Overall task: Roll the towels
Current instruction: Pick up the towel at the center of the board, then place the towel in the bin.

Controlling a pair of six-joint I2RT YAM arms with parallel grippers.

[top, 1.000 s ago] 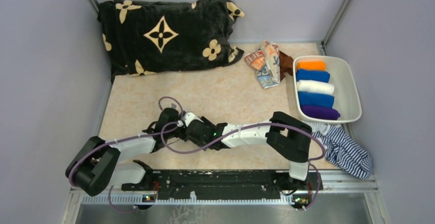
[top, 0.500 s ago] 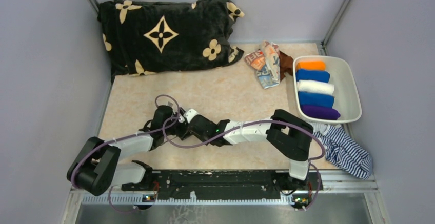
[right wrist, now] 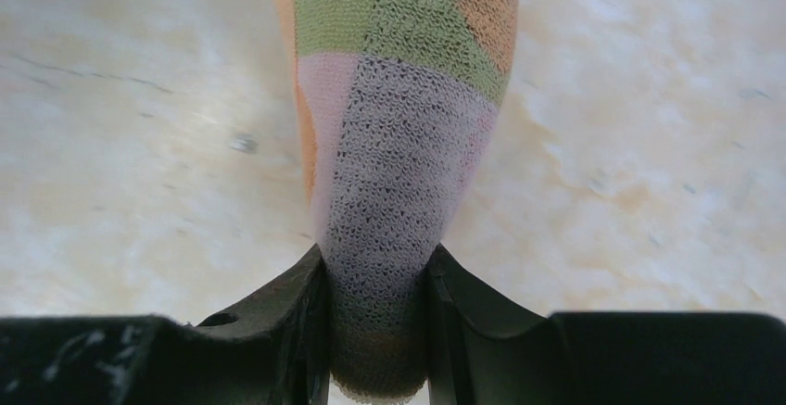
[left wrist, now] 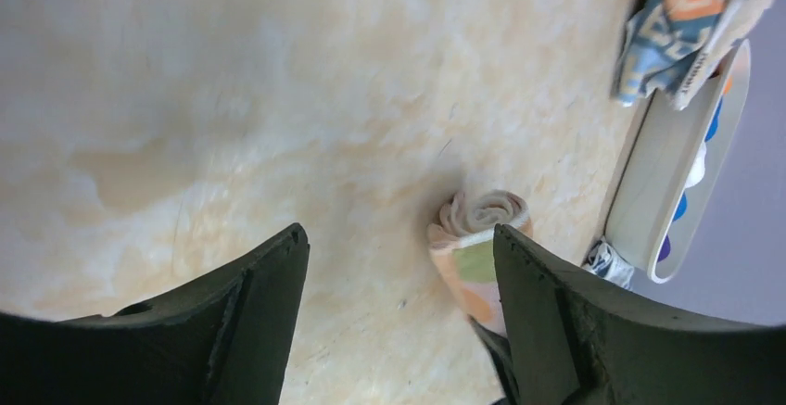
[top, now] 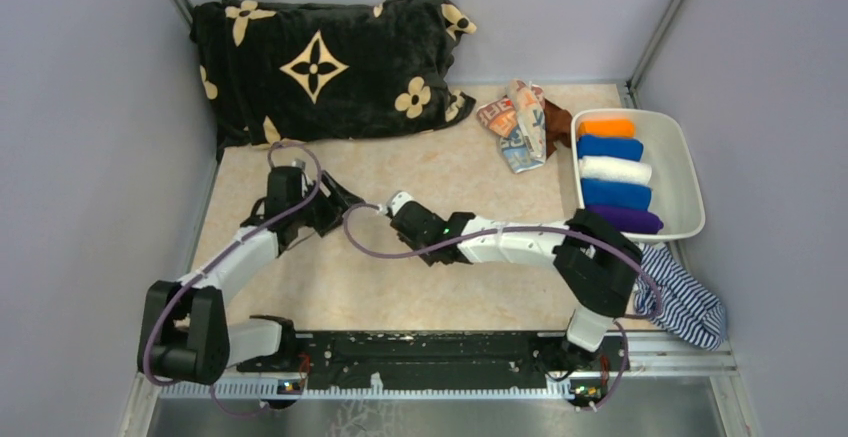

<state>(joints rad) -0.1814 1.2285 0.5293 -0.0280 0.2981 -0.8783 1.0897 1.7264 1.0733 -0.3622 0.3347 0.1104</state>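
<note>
A rolled patchwork towel (right wrist: 408, 99), peach with green, pink and lilac patches, is held just over the beige table top. My right gripper (right wrist: 375, 266) is shut on its near end. In the top view my right gripper (top: 397, 207) sits mid-table and mostly covers the roll. The left wrist view shows the roll's spiral end (left wrist: 482, 215) by my right-hand finger. My left gripper (left wrist: 399, 238) is open and empty, and in the top view my left gripper (top: 337, 202) is just left of the right one. Unrolled printed towels (top: 520, 122) and a brown one (top: 557, 117) lie at the back right.
A white tray (top: 690, 172) at the right holds several rolls: orange (top: 606, 128), blue, white, blue and purple. A black blanket with beige flowers (top: 320, 62) fills the back left. A navy-striped cloth (top: 680, 302) lies at the front right. Grey walls close in the table.
My left arm has swung back and to the left, away from the right gripper. My right gripper has moved right and farther out with the rolled towel in it.
</note>
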